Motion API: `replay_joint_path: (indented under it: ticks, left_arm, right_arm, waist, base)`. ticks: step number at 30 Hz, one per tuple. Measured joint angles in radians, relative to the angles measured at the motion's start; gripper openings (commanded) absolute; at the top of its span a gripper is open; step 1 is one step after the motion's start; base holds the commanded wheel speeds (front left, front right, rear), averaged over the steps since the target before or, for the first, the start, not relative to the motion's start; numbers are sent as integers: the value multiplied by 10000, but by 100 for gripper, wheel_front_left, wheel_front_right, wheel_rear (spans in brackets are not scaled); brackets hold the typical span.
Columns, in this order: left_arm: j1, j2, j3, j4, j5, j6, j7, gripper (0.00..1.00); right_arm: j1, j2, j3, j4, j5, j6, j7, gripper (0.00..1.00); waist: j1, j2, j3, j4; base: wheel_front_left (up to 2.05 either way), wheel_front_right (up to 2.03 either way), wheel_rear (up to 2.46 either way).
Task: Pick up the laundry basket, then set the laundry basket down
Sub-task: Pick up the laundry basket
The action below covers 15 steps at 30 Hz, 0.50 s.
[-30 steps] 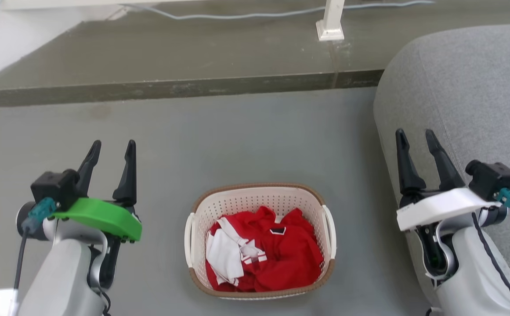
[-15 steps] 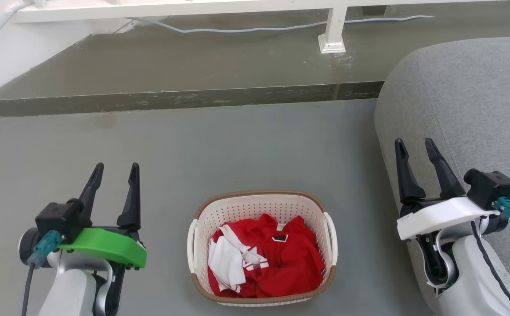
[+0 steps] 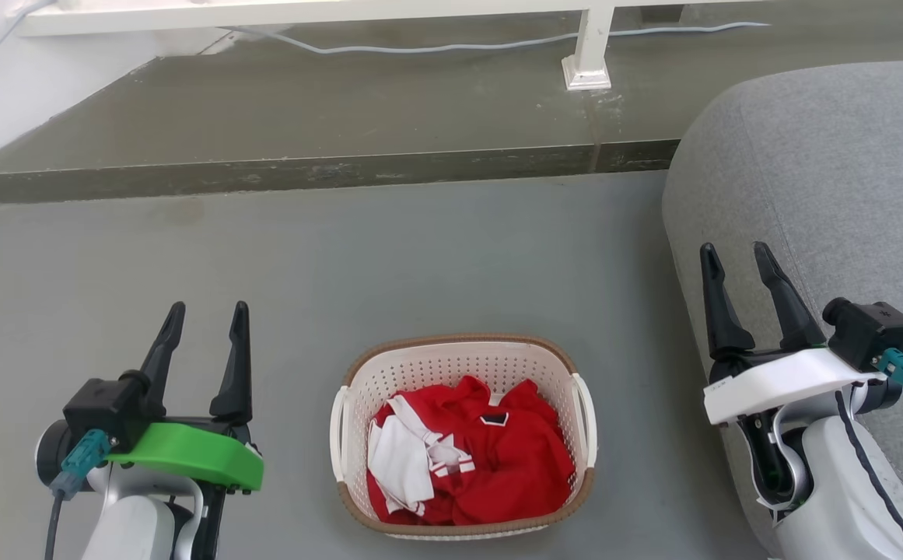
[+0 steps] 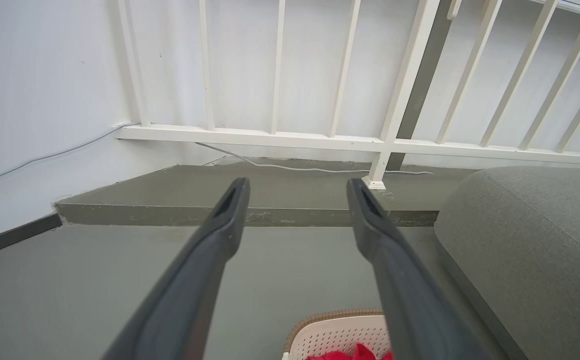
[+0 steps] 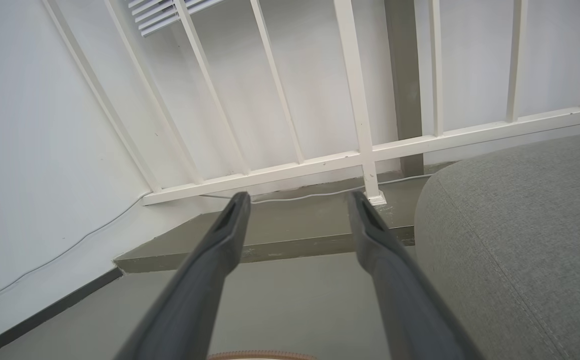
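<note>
- The cream-white perforated plastic laundry basket (image 3: 435,367), rounded-rectangular with a brown woven-look rim and white loop handles on its two sides, stands upright on the floor, low in the middle of the head view.
- A crumpled red and white garment (image 3: 498,459) lies inside it, below the rim.
- The smooth grey floor (image 3: 389,257) runs bare around the basket on all sides.
- The left pincer (image 3: 208,311), with a green cover, hangs to the basket's left, apart from the handle; its two dark fingers are spread with nothing between them.
- The right pincer (image 3: 734,253), with a white cover, hangs to the basket's right, likewise spread and empty, in front of a rounded grey fabric cushion (image 3: 824,171).
- Beyond the basket the floor meets a low olive-grey concrete step (image 3: 342,109).
- A white railing post (image 3: 587,54) stands on that step, and a pale cable (image 3: 420,47) trails across it.
- In the left wrist view, a white wall (image 4: 45,100) rises behind the railing bars, with a dark skirting strip (image 4: 10,235) at its foot.
</note>
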State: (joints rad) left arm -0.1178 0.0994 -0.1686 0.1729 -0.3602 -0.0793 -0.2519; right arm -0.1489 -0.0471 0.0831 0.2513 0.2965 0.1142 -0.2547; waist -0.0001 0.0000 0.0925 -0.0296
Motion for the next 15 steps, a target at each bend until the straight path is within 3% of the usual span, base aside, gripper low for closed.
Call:
replay_joint_path:
  ticks: [15]
  left_arm:
    - [187, -209, 301, -192, 215, -132, 0, 100]
  right_arm:
    - [6, 2, -15, -59, -174, 2, 0, 100]
  waist:
    - [0, 0, 117, -41]
  base:
    - [0, 0, 0]
